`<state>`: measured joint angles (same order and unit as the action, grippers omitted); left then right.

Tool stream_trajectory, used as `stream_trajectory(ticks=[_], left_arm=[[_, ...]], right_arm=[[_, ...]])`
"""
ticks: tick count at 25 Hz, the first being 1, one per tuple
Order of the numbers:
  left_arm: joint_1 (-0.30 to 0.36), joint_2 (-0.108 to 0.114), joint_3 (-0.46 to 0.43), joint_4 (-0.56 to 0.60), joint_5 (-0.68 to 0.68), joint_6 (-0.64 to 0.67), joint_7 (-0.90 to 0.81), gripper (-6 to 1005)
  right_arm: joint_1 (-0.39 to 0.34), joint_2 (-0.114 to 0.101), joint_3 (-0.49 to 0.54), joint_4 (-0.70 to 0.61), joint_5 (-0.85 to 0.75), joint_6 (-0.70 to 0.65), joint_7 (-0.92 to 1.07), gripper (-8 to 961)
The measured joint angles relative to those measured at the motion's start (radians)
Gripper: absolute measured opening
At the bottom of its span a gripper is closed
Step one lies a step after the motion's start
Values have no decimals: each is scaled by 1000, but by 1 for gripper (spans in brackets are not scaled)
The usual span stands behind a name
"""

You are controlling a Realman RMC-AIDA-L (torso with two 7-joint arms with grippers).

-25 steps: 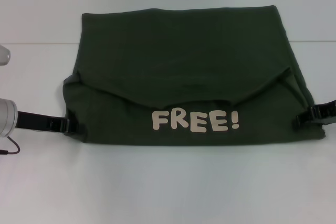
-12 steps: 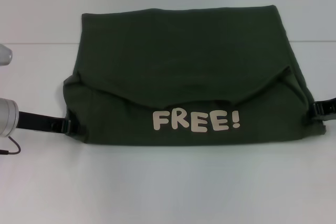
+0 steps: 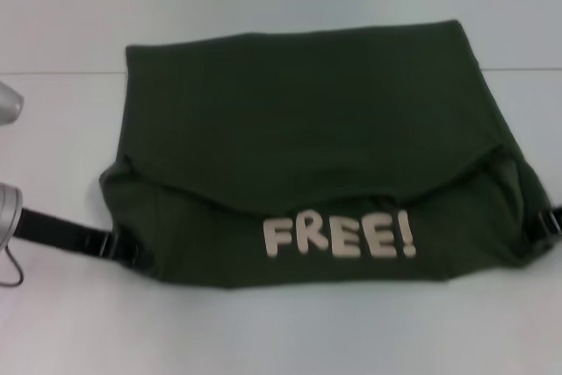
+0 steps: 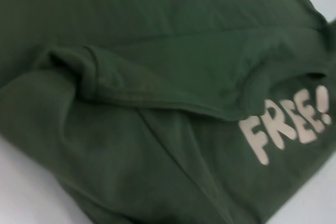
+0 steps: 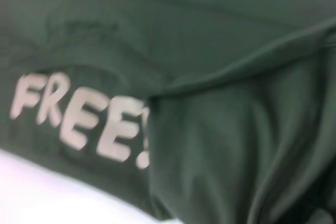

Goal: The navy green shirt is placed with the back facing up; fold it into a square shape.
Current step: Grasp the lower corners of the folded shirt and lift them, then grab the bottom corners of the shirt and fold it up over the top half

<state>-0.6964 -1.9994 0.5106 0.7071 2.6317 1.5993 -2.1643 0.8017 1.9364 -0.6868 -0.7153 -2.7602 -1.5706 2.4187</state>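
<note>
Olive-green fabric: the navy green shirt (image 3: 307, 155) lies on the white table (image 3: 281, 331), already doubled over, with a cream "FREE!" print (image 3: 341, 236) showing on the near band. So it isn't plain, whatever the task says.

Landmark: I'm placing everything off that print.

Long axis: the bundle runs side to side, same line as the lettering. It's wider than it is deep, so not a square yet by my reckoning.

Folded flap: a curved edge sweeps just above the print, dipping lowest near the letters and rising toward both ends.

Left gripper (image 3: 123, 246): out past the F end of the print, at the shirt's near corner on that side, level with the letters. The black fingers run in under the cloth edge, and they're pinched on it.

Right gripper (image 3: 551, 221): out past the exclamation-mark end, right at the other near corner. Only a black sliver shows against the cloth, but same deal, pinched.

Which is nearer: honestly even, each one sits at its own end of the long axis with the print between them.

What the next move turns on: my guess is those two ends need to come toward the front, to drag the shirt nearer.

Wrist views: just cloth and lettering up close, no fingers visible.
</note>
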Motion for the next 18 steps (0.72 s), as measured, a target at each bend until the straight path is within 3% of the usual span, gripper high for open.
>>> stream_trajectory(ticks=[1, 5, 10, 18], left_arm=[[-1, 7, -6, 0, 24, 84, 7, 27], [0, 17, -10, 1, 55, 221, 32, 27], [2, 23, -13, 12, 141, 425, 101, 27], [0, 15, 34, 8, 216, 468, 144, 28]], right_arm=[[-5, -3, -1, 0, -2, -42, -16, 21], [-42, -14, -12, -2, -3, -199, -93, 21], [-94, -11, -54, -2, -7, -327, -179, 22], [-130, 11, -92, -6, -9, -353, -210, 22]])
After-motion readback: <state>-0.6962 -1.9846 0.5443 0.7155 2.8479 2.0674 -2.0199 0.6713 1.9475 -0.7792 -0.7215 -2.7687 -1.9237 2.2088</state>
